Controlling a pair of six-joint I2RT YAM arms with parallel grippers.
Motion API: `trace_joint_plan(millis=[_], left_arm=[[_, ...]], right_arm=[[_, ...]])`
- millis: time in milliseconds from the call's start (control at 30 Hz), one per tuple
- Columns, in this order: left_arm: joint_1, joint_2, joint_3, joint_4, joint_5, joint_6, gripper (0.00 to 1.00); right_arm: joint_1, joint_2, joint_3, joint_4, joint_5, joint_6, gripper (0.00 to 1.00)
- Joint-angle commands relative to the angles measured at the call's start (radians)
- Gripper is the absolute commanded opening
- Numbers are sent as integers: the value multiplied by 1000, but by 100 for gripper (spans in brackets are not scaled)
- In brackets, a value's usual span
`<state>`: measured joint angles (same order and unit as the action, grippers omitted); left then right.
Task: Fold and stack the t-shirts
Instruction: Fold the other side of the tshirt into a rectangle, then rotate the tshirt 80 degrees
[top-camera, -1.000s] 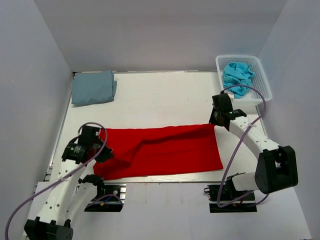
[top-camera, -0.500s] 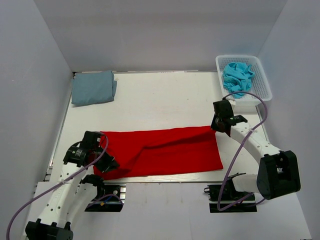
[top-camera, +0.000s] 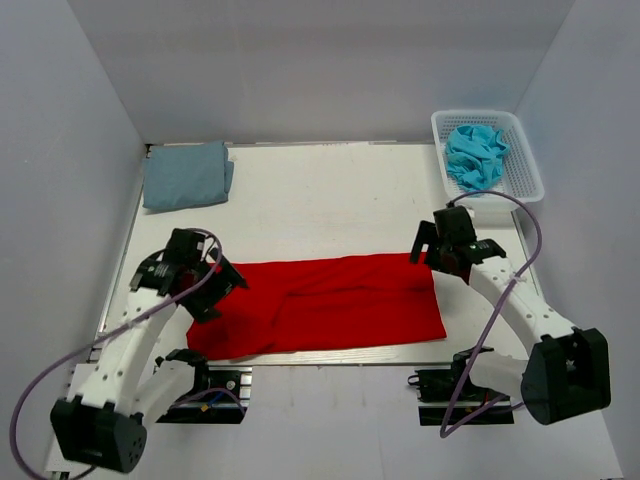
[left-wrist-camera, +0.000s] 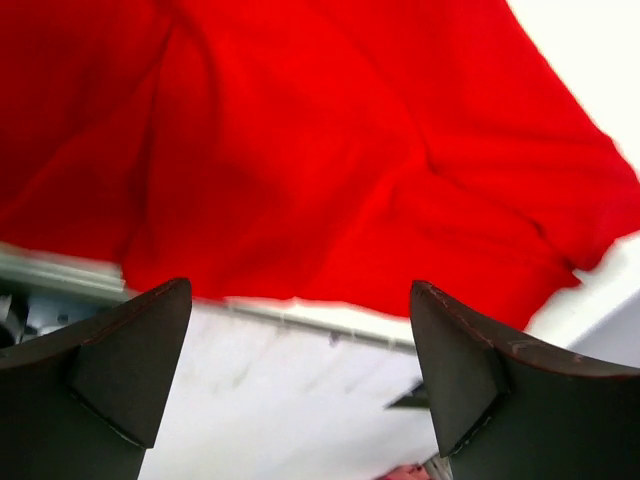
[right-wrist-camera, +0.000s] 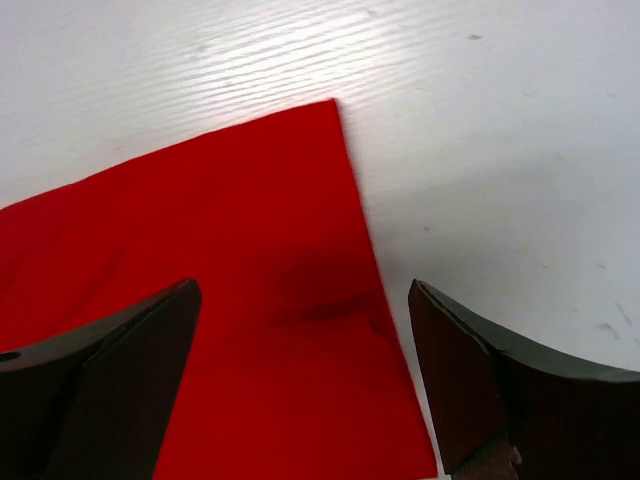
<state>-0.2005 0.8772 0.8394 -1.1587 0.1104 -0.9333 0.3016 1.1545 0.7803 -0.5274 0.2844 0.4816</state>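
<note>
The bright red t-shirt (top-camera: 320, 305) lies as a long folded band across the near part of the table, with creases towards its left end. My left gripper (top-camera: 228, 285) hangs open over its left end; in the left wrist view the gripper (left-wrist-camera: 300, 290) holds nothing above the red cloth (left-wrist-camera: 330, 150). My right gripper (top-camera: 426, 255) is open over the shirt's far right corner (right-wrist-camera: 220, 300), with nothing between its fingers (right-wrist-camera: 302, 285). A dull grey-blue t-shirt (top-camera: 185, 175) lies folded at the far left. A turquoise t-shirt (top-camera: 475, 155) sits crumpled in the basket.
The white mesh basket (top-camera: 527, 150) stands at the far right corner. The white table (top-camera: 330, 200) is bounded by grey walls on the left, back and right. Its metal front edge (top-camera: 330, 357) runs just below the red shirt, with the arm bases in front of it.
Both grippers have opened and let go of the red shirt. The left gripper has risen and moved away from the near left corner. The right gripper has shifted slightly nearer.
</note>
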Motion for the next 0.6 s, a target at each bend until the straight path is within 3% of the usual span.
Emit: trace_joint_plan(millis=[0,133,333,467,567], left_arm=[[-4,135,-81,244,9,47,100],[-4,349,-102,463,-26,47,100],[-4,682,-7,586,-104,37,100],[-5,977,291,613,-173,56,100],[-14,1237,589,668,-111,135,100]], right_arm=[[11,40,37,95,-183,-72,90],[39,138,31,191,-326,-69,90],[83,263,-29,262,-376,-49,90],[105,323,-73,237,-373,-26,90],[155,320,-151,254,-450,-31,90]])
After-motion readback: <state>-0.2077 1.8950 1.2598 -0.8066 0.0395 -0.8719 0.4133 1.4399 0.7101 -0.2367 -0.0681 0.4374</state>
